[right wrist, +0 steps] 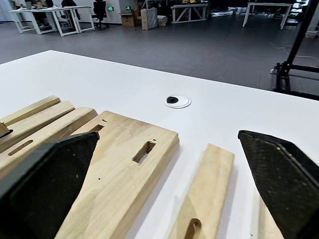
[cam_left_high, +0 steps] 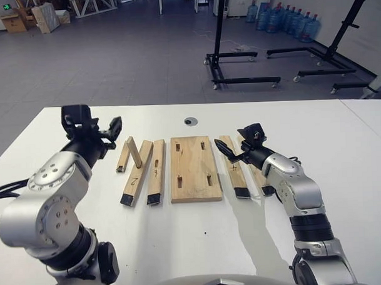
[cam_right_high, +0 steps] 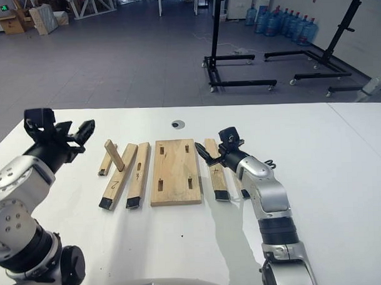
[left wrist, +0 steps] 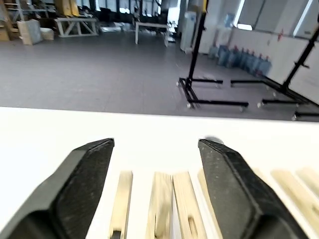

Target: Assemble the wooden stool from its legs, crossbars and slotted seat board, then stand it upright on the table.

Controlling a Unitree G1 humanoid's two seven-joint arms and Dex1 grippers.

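Note:
The slotted seat board [cam_left_high: 194,168] lies flat at the table's middle. Left of it lie two long legs with black tips [cam_left_high: 134,176] [cam_left_high: 156,172], a short crossbar [cam_left_high: 123,156], and another crossbar [cam_left_high: 135,150] standing upright in one of the legs. To the board's right lies a leg [cam_left_high: 233,166], with a further leg [cam_left_high: 262,179] partly under my right arm. My left gripper [cam_left_high: 112,136] is open, just left of the crossbars and above the table. My right gripper [cam_left_high: 235,141] is open too, low over the far ends of the right-hand legs [right wrist: 204,194], beside the board [right wrist: 124,169].
A round grommet hole [cam_left_high: 190,121] sits in the white table [cam_left_high: 341,143] beyond the board. Black wheeled metal stands [cam_left_high: 241,78] are on the floor past the far table edge. Bare tabletop lies in front of the parts and to the right.

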